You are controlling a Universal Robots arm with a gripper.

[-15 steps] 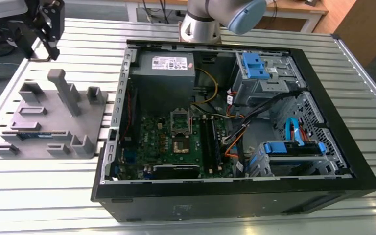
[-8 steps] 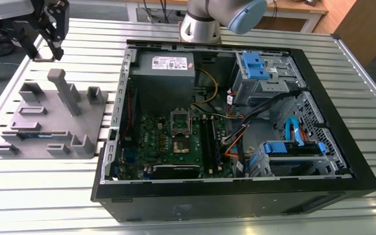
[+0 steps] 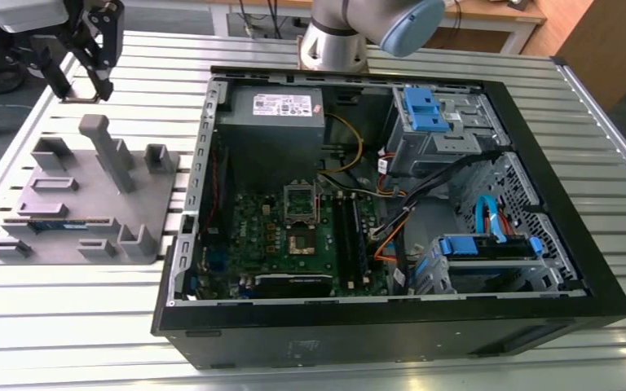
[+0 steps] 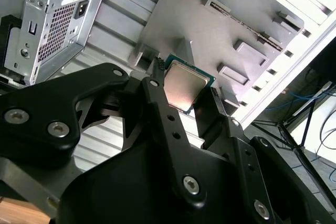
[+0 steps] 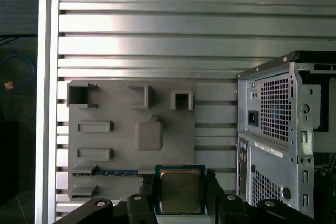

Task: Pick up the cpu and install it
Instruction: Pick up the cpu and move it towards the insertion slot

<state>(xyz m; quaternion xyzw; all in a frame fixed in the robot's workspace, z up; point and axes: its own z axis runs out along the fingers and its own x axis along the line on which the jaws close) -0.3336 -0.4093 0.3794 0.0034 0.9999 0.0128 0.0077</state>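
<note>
cpu (image 5: 179,190) dull metal; jig (image 5: 121,140) matt gry plastic

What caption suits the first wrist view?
Gripper holding the cpu, grey parts tray and computer case in the background.

One cpu (image 5: 179,190), one memory stick (image 3: 58,221), one grey fixture plate (image 3: 150,208). One open computer case (image 3: 400,326), with one motherboard (image 3: 291,236), one power supply (image 3: 275,110) and two blue drive brackets (image 3: 423,110), (image 3: 489,244). One robot arm (image 3: 346,32), one gripper (image 3: 79,85), two jaws. One slatted metal counter (image 3: 74,326) beneath it all.
</note>
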